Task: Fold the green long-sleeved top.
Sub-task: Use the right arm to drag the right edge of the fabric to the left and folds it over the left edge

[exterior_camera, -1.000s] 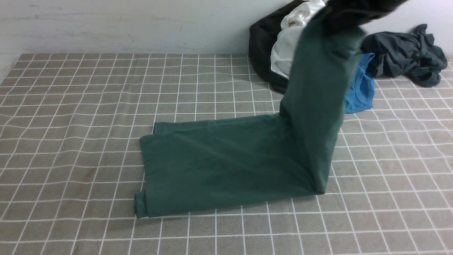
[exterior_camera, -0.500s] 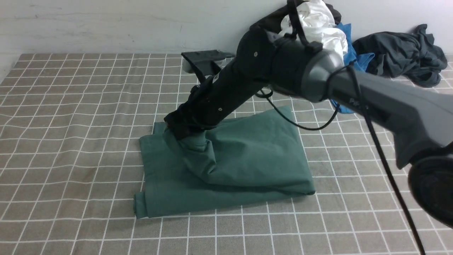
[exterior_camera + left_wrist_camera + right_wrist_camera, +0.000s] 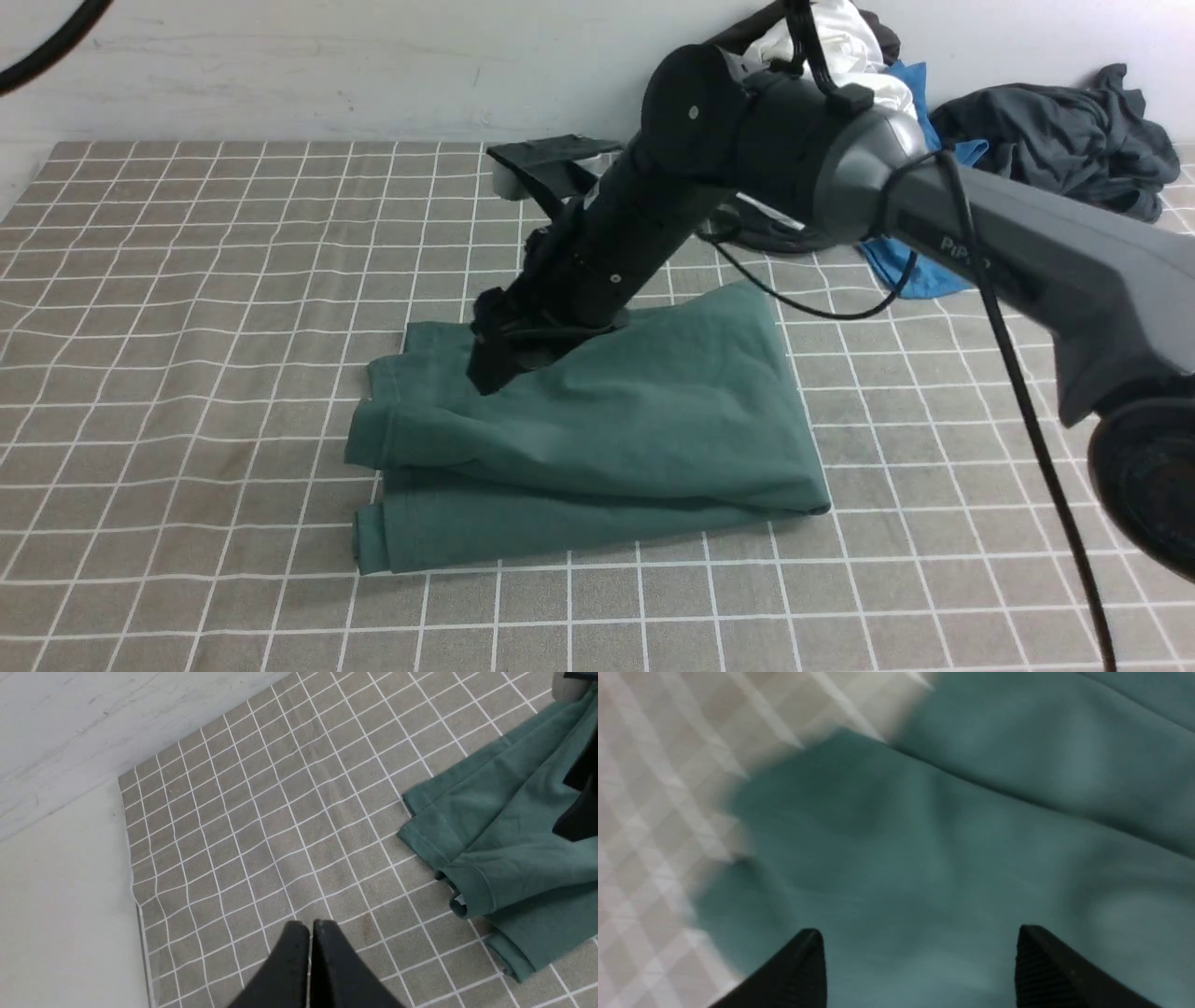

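The green long-sleeved top point(image 3: 635, 439) lies folded in layers on the checked cloth in the middle of the front view. Its hem and cuff edges show in the left wrist view point(image 3: 504, 858). My right gripper point(image 3: 490, 369) hangs just above the top's far left part. In the right wrist view it point(image 3: 920, 942) is open, its fingers wide apart over the green cloth point(image 3: 952, 835), holding nothing. My left gripper point(image 3: 310, 926) is shut and empty, above bare checked cloth to the left of the top. It does not show in the front view.
A heap of clothes lies at the back right: a white garment point(image 3: 840, 42), a bright blue garment point(image 3: 910, 266) and a dark grey garment point(image 3: 1064, 140). The checked cloth point(image 3: 187, 280) covers the table; its left edge shows in the left wrist view point(image 3: 133, 891).
My right gripper brought the lifted right half of the top over to the left, let go and opened. The upper layer now lies spread over the lower one.
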